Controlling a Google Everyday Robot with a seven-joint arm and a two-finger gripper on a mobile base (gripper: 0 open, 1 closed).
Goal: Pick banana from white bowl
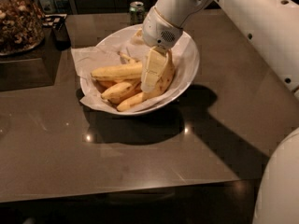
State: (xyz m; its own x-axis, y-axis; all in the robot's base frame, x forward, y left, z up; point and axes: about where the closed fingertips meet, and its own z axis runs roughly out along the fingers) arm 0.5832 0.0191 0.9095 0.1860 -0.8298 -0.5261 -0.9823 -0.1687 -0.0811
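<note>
Dark-brown table (pixel 140 162) is carrying the white bowl (pixel 189 69), which is lined with paper (pixel 86 59). We are seeing the banana (pixel 117 72) lying crosswise inside the bowl on shorter bananas (pixel 119 90). We are locating the gripper (pixel 148 84) inside the bowl, at the banana's right end; we cannot tell its grip state.

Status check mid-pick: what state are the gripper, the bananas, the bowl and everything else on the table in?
gripper: lowered into the bowl, right beside the banana.
banana: in the bowl, lying crosswise on the other bananas, not lifted out.
other bananas: lying piled in the bowl.
white bowl: upright on the table, paper-lined.
can: upright behind the bowl.
glass jar: upright, filled with brown contents.
</note>
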